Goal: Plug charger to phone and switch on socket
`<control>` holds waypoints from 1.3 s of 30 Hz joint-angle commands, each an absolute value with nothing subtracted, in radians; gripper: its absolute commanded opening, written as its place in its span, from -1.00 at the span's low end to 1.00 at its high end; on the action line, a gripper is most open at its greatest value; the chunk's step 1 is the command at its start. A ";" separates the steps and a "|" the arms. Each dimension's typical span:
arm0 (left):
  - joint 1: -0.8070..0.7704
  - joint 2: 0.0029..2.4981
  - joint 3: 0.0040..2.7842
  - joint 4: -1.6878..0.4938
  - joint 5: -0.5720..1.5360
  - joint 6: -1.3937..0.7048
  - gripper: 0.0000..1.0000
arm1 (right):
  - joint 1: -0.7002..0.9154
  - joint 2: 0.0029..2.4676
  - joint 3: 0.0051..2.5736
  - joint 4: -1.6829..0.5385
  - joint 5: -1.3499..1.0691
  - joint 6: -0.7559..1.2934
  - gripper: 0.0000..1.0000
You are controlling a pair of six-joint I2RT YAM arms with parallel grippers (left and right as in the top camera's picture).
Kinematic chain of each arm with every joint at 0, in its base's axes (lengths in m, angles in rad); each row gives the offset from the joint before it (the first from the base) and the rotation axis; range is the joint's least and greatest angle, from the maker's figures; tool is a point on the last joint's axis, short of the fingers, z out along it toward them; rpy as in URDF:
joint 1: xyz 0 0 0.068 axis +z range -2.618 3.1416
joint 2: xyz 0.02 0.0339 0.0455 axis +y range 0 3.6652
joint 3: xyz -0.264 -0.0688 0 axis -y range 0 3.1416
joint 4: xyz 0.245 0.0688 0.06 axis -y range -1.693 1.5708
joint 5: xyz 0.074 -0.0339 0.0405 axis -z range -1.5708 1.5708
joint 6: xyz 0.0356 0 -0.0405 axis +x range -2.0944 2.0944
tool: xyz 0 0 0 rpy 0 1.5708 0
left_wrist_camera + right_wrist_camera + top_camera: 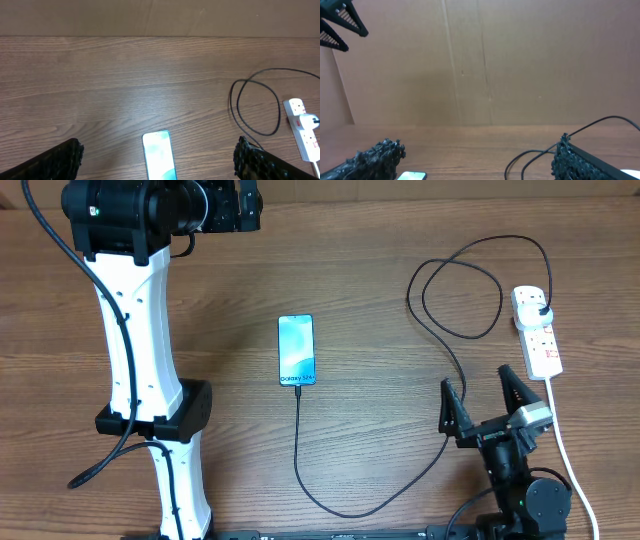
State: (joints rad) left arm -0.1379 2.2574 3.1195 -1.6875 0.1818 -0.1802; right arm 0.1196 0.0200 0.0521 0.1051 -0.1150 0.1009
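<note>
1. The left gripper (157, 145) hangs above the left of the brown wooden table (380, 260), fingers spread wide and grasping nothing.
2. The slim, black-edged phone with a turquoise screen (296, 350) lies mid-table. The thin black charger cable (300, 450) meets its near edge, so a tug on the slack could unseat the tip.
3. The right gripper (474, 376) is released and empty at the near right, beside the cable loop, and could snag it.
4. The narrow white power strip (537, 335) lies far right with the white plug (541, 310) inserted. A hard press may slide it. No containers are in view.
</note>
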 commanded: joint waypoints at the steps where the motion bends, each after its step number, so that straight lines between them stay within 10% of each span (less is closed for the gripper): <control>1: -0.143 2.249 3.115 -1.689 0.173 -0.171 0.99 | 0.125 0.002 0.023 0.126 -0.106 0.104 1.00; 39: -0.143 2.249 3.115 -1.689 0.173 -0.172 0.99 | 0.125 0.003 0.008 -0.072 -0.132 0.104 1.00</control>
State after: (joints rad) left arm -0.1379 2.2574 3.1195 -1.6875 0.1818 -0.1802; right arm 0.1196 0.0128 0.0185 -0.0765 -0.1272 0.1009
